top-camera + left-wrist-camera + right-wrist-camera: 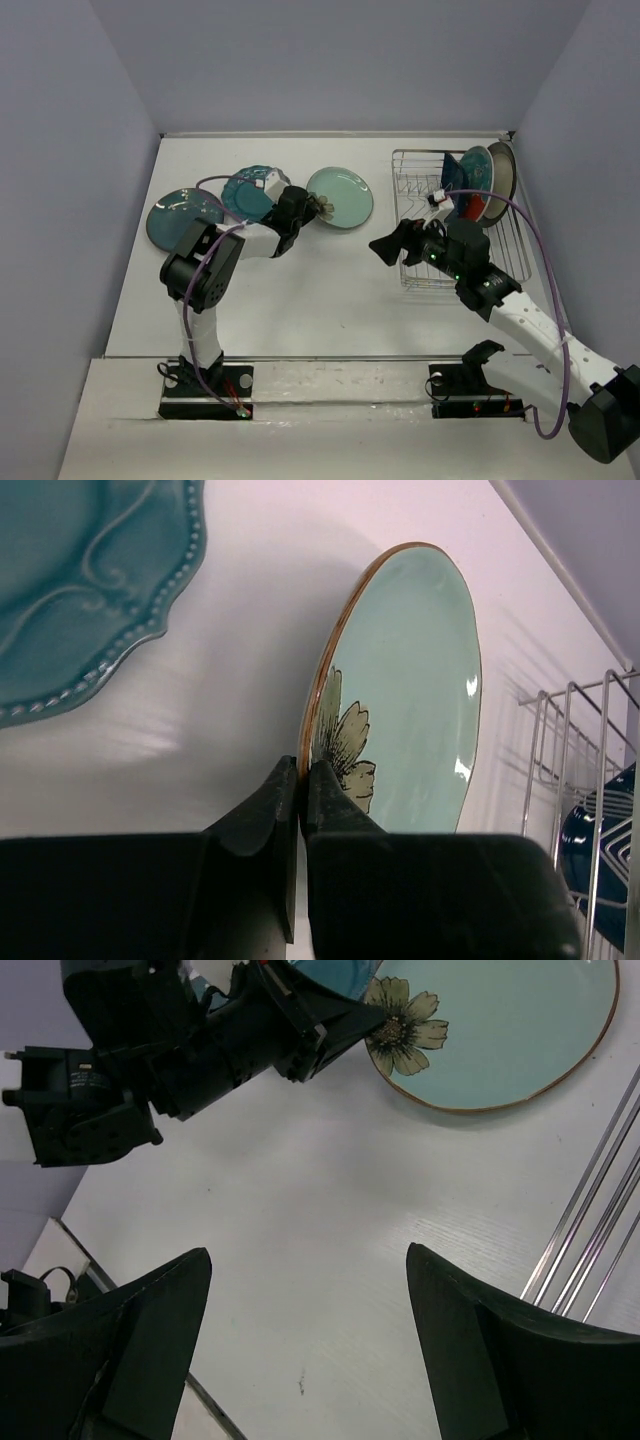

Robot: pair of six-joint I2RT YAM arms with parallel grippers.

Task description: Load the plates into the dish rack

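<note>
My left gripper point(318, 206) is shut on the near rim of the pale mint plate point(341, 196), which has a flower print and a brown edge point(410, 700); its fingertips point(301, 770) pinch the rim. The scalloped teal plate point(247, 192) and a dark teal plate point(177, 217) lie flat to the left. The wire dish rack point(415, 268) stands at the right and holds a dark blue plate point(463, 170), a teal plate with a red part point(473, 207) and a grey-beige plate point(503, 170) upright. My right gripper point(387, 246) is open and empty, hovering left of the rack over bare table point(310, 1290).
Purple cables loop over both arms. The rack's wires point(590, 1230) run along the right edge of the right wrist view. The table's back wall lies just behind the plates and rack. The scalloped plate's beaded rim point(110, 650) is close left of my left gripper.
</note>
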